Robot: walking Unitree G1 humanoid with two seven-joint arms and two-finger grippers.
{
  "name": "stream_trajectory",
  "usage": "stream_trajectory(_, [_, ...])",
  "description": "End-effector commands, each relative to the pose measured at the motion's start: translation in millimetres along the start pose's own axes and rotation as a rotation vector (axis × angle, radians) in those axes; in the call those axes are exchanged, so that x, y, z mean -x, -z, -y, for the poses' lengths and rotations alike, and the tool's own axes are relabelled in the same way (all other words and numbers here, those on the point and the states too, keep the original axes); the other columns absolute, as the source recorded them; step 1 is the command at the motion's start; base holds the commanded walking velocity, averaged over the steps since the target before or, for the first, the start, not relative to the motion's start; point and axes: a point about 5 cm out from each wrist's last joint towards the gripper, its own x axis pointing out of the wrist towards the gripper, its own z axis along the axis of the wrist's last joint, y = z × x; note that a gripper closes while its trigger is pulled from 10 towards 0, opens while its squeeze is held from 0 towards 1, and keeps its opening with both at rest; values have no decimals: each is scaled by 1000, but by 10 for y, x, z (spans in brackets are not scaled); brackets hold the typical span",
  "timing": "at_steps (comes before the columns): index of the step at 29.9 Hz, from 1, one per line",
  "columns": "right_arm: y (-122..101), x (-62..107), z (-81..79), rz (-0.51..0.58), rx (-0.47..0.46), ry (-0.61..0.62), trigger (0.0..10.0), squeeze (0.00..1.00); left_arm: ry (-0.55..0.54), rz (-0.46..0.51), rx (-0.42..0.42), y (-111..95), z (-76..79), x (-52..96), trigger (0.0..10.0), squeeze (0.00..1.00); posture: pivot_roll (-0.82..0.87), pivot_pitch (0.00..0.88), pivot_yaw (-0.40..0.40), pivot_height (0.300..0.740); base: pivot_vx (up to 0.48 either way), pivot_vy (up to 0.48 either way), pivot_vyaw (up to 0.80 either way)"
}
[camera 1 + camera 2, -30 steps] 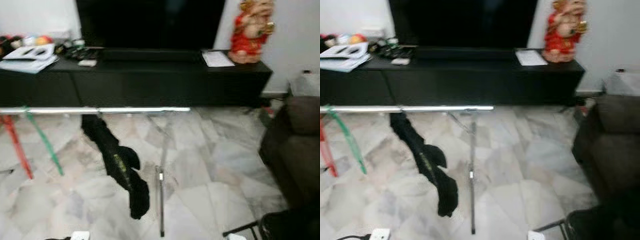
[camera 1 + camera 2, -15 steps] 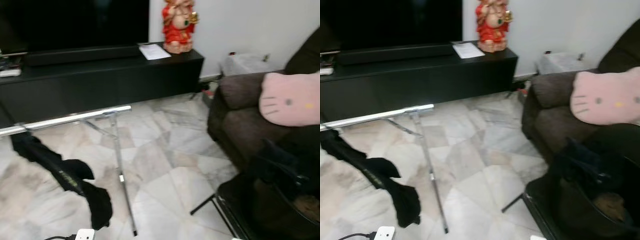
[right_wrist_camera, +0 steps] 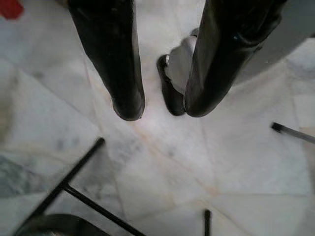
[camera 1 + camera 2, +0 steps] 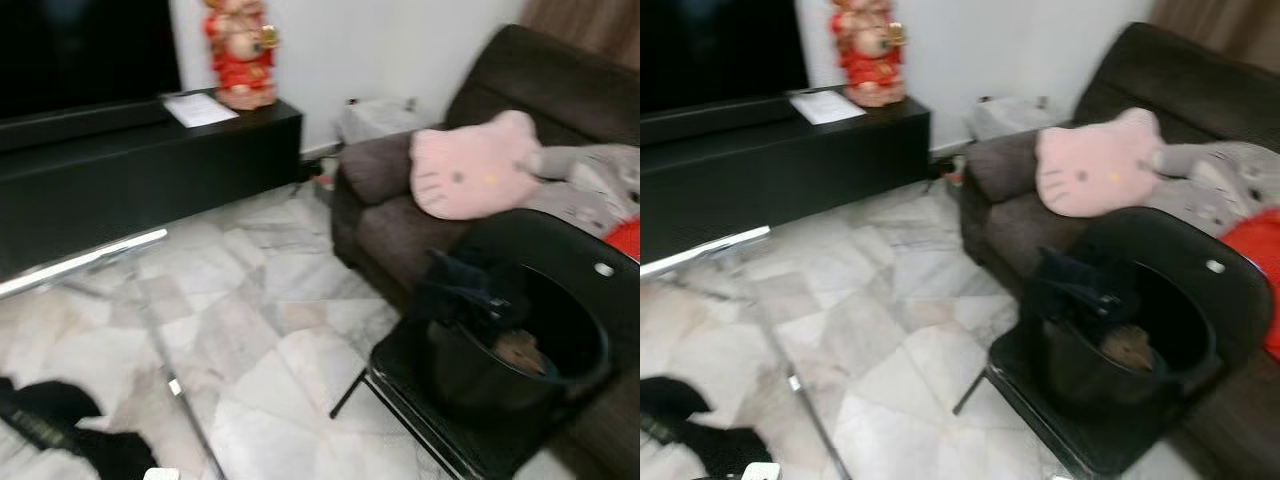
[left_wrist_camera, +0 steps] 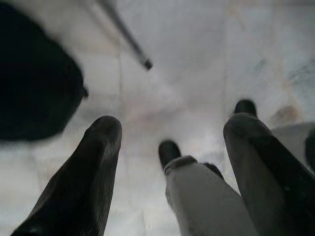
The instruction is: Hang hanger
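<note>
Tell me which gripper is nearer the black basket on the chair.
Right. The right gripper hangs open over the floor beside the chair's black legs under the basket; the left gripper hangs open near the rack's foot.

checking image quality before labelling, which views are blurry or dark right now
Left and right eye views: evenly lit but motion-smeared, the silver rail and pink cushion soft-edged. Left wrist view: bright floor, left hand fingers close and out of focus. Right wrist view: sharpest, right hand dark against pale marble.

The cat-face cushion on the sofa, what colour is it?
Pink cushion, clearest in the left eye view.
</note>
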Motion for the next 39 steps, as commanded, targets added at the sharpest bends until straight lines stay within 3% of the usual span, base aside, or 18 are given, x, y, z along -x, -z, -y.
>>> stream_trajectory(1, [2,-5,-38,0,-8,-6,10000,0,-18,-44,12,137,-56,34,10000,0,-119,62,-19,740,0,0,-719])
stream_trajectory(17, [6,-4,-37,0,-8,-6,10000,0,-17,-44,12,137,-54,33,10000,0,-119,62,-19,740,0,0,-719])
stream_trajectory(20, [-125,-61,-298,18,0,-17,10000,0,12,-48,17,176,22,32,10000,0,-115,52,-16,740,0,0,0])
stream_trajectory(39, [-90,-50,-260,20,-4,-15,10000,0,12,-52,16,188,22,34,10000,0,-113,66,-17,740,0,0,0])
